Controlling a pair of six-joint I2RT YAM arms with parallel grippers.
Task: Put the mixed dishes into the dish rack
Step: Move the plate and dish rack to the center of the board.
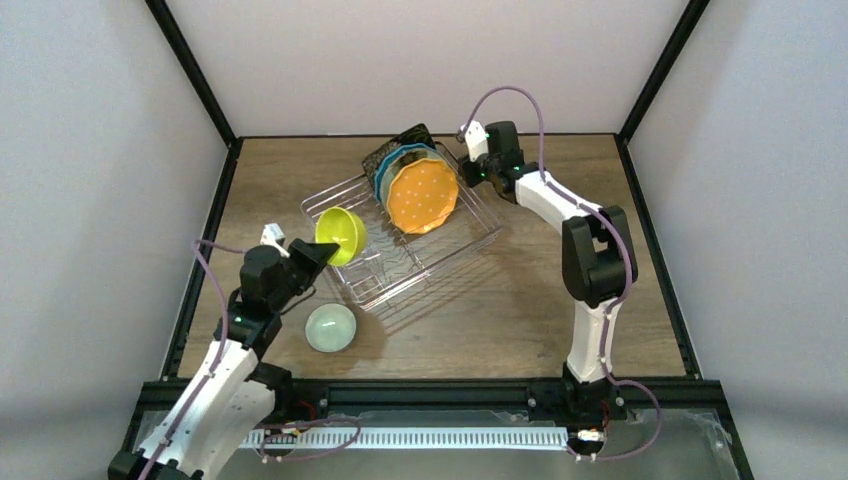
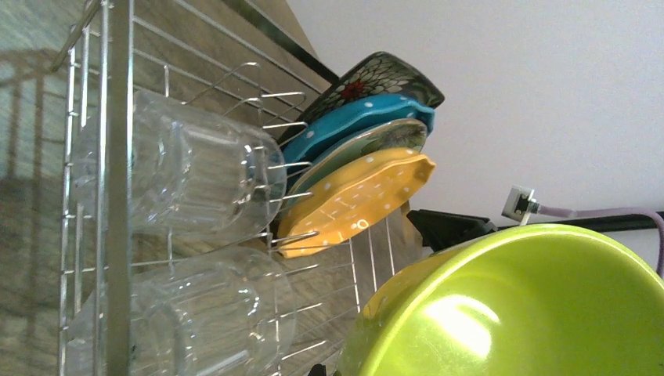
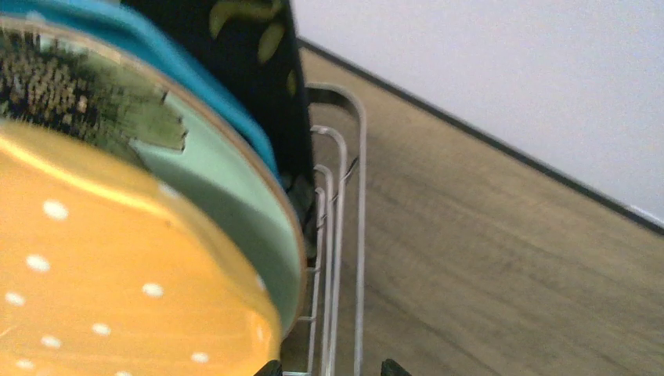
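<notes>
Yellow-green bowl [image 2: 517, 305]: we grip its rim in our closed left gripper [image 1: 318, 252], over the dish rack [image 1: 400, 270], at its left end.
Right gripper [image 1: 466, 172]: our jaws stand apart beside the racked orange plate [image 1: 423, 196].

A wood-grain tabletop [image 1: 540, 300] bordered by black rails [image 1: 191, 65], white walls [image 1: 400, 60] behind.

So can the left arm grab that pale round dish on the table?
Probably not yet. The pale round dish sits near it, nothing between, but the left gripper is shut on the yellow-green bowl and must set that down first.
</notes>
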